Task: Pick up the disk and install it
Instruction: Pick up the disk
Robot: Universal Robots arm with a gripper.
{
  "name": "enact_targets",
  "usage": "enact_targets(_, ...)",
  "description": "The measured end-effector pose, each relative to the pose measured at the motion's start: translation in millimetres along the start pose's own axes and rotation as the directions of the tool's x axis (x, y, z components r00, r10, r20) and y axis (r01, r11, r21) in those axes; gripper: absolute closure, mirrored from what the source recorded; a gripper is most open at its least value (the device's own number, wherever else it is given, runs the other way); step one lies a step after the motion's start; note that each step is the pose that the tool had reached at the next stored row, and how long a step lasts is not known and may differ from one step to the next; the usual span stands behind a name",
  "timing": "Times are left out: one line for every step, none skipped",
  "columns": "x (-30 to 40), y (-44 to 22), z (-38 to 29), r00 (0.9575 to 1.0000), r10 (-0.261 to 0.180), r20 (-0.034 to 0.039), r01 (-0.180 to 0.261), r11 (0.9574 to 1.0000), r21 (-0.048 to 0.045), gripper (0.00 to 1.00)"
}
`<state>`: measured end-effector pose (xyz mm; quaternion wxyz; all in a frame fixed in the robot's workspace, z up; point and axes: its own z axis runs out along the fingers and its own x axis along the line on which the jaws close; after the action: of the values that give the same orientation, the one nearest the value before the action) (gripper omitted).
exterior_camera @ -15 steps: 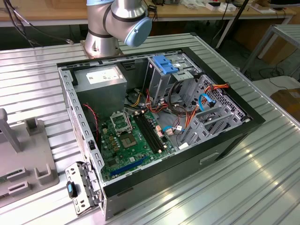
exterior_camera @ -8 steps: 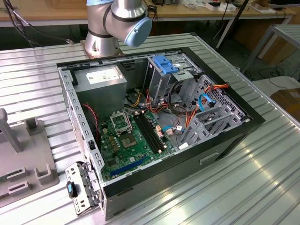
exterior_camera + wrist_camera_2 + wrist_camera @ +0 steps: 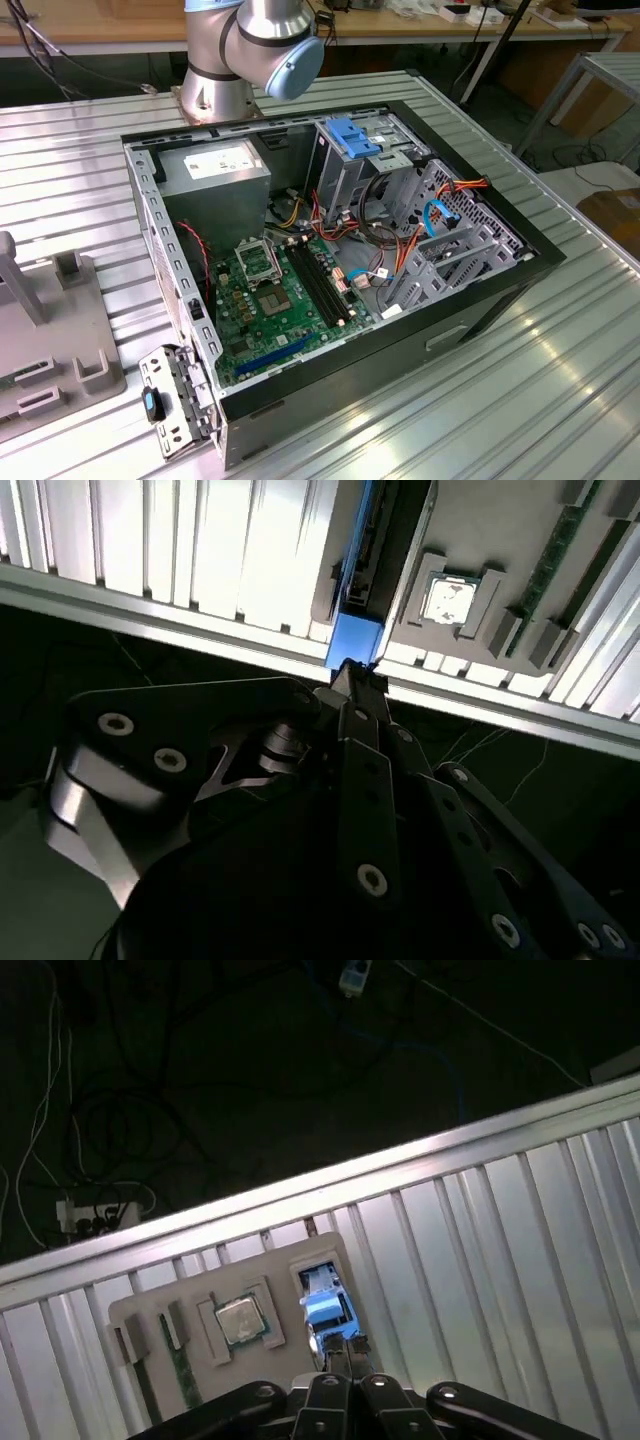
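Observation:
The disk (image 3: 325, 1307) stands on edge in a slot of a grey tray (image 3: 160, 1305) on the ribbed metal table. Its blue plastic end (image 3: 352, 640) faces up towards me, and its thin side runs away along the tray in the second wrist view. My gripper (image 3: 341, 1344) hangs above that blue end, and its black fingers (image 3: 355, 680) are shut together with nothing between them. How much air lies between the fingertips and the disk I cannot tell.
An open computer case (image 3: 470, 310) lies on the table, with a motherboard (image 3: 275, 300), a grey power-supply box (image 3: 215, 165) and a metal cage with a blue handle (image 3: 352, 135). The tray (image 3: 95, 345) sits at the exterior view's left. A processor chip (image 3: 238, 1320) rests beside the disk's slot. The table edge (image 3: 300, 1195) runs close to the tray.

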<state>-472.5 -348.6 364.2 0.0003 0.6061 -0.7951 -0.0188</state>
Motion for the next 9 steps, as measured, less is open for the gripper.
enact_targets(0.0, 0.0, 0.1, 0.9993, -0.037, -0.0011, 0.037, 0.9993, -0.0008, 0.89)
enact_targets(0.0, -0.1, 0.2, 0.9974, -0.071, -0.002, 0.071, 0.9974, -0.0017, 0.89)
enact_targets(-0.1, -0.3, 0.4, 0.9944, -0.106, -0.0031, 0.106, 0.9944, -0.0026, 0.89)
enact_targets(-0.2, -0.5, 0.7, 0.9906, -0.137, -0.0039, 0.137, 0.9906, -0.0034, 0.89)
enact_targets(-0.3, -1.1, 0.9, 0.9864, -0.164, -0.0047, 0.164, 0.9864, -0.0042, 0.89)
enact_targets(-0.6, -2.3, 1.2, 0.9808, -0.195, -0.0054, 0.195, 0.9808, -0.0049, 0.89)
enact_targets(-1.1, -4.0, 1.4, 0.9762, -0.217, -0.006, 0.217, 0.9762, -0.0055, 0.89)
enact_targets(-1.1, -4.0, 1.3, 0.9756, -0.219, -0.0061, 0.219, 0.9756, -0.0057, 0.89)
enact_targets(-1.0, -4.1, 1.7, 0.9742, -0.226, -0.0057, 0.226, 0.9742, 0.003, 0.89)
